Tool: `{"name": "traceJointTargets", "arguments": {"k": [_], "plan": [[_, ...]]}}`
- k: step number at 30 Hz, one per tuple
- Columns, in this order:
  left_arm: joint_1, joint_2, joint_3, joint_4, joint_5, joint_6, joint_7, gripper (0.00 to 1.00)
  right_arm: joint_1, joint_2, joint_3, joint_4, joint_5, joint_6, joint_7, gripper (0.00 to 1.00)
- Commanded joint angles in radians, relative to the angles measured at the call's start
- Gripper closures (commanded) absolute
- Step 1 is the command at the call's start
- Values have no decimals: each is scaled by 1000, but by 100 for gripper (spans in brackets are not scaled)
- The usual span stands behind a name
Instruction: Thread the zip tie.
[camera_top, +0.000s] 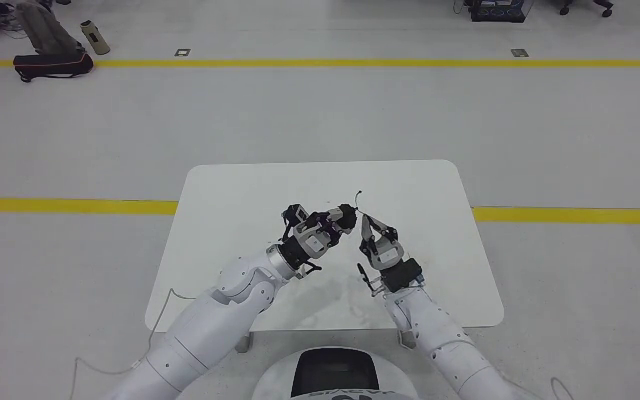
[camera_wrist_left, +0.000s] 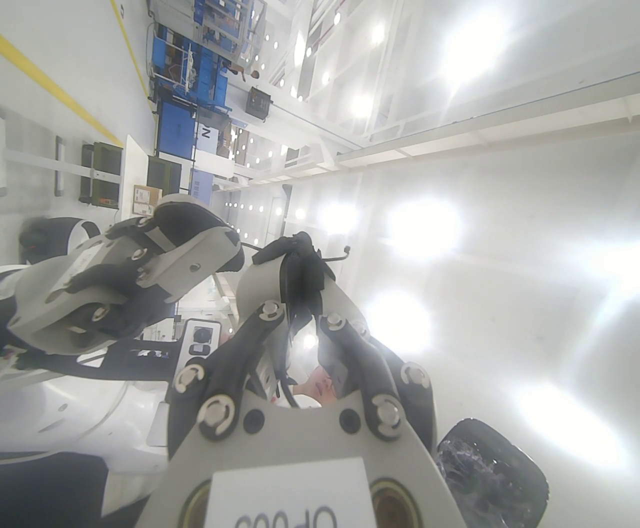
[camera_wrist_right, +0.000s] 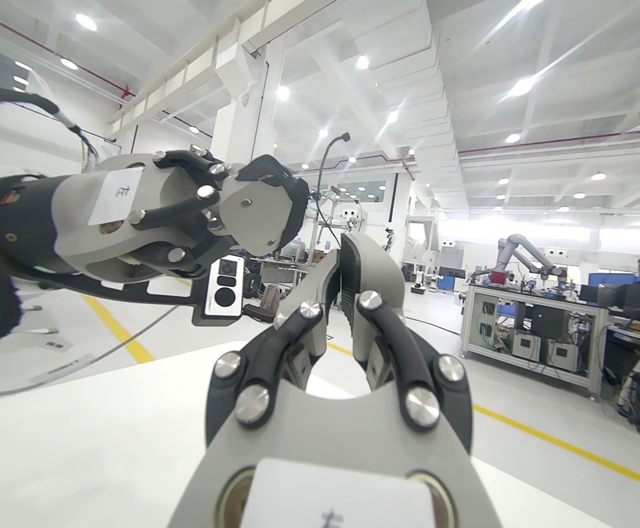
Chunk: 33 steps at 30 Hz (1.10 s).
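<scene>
Right claw (camera_wrist_right: 341, 245): pinching thin black plastic zip tie (camera_wrist_right: 321, 172), low end.
Left claw (camera_wrist_left: 300, 252): clamped mid-strap, 9 o'clock of right.
Long axis: toward 12 o'clock.

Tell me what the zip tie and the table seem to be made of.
Zip tie: thin black strap, probably plastic, dull finish; it arcs smoothly without kinking. Table: smooth plain white top with rounded corners, perhaps laminate or coated board; the look leaves it open.
</scene>
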Motion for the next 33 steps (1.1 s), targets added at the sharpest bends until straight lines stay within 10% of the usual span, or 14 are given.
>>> {"name": "traceJointTargets", "arguments": {"k": [1, 33], "plan": [[0, 0, 0, 0, 0, 0, 0, 100, -1, 1, 3, 0, -2, -1, 0, 100], [0, 0, 0, 0, 0, 0, 0, 100, -34, 9, 40, -11, -15, -7, 21, 100]]}}
